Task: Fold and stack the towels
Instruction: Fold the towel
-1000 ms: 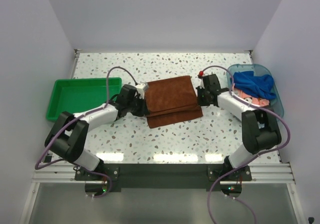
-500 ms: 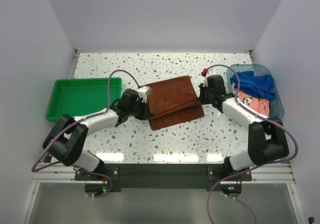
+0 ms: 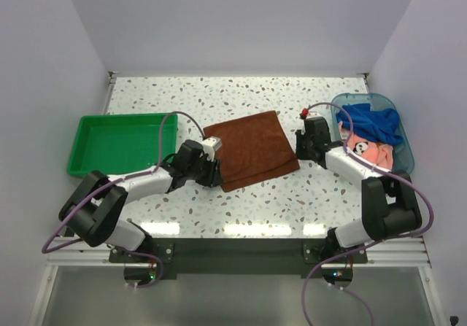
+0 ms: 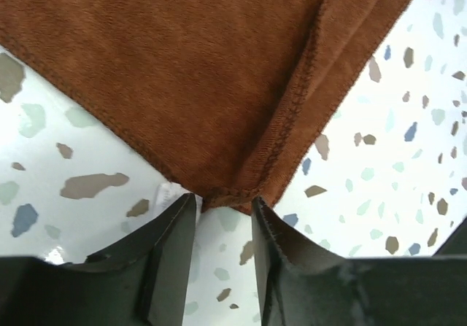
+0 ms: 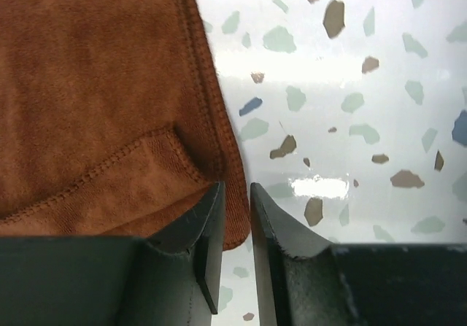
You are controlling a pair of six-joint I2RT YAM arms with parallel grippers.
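Well off to the outer side of the left gripper [image 4: 222, 211], the green tray [image 3: 117, 144] is sitting out of play. The left gripper is standing partly open and gripping nothing. The near corner of the rust-brown towel [image 3: 252, 149] is lying right at the mouth of its jaws, with bare table [image 3: 292, 195] showing between the fingertips. The towel is lying folded and flat, stretching away ahead of this gripper and across to the other one. Beside that corner the lower layer is peeking out past the upper hem, so the edges are not quite matching. The likely trouble here is that, if this arm is pulling back low, a fingertip may be catching the corner and dragging the fold open or skewing the cloth.

The right gripper [image 5: 235, 213] is sitting at the towel's opposite corner with its jaws only narrowly apart, and the hem is running into the slot between them. I cannot tell whether they are pinching it or merely straddling it. If cloth is snagging there while the arm is rising, the top layer would be peeling up, starting from a small turned-up flap just beside the jaws. Behind the right gripper, the clear blue tub [image 3: 406, 151] is holding the blue towel [image 3: 372, 122] and pink towel [image 3: 363, 149] bunched together, so a grab there may be lifting both.
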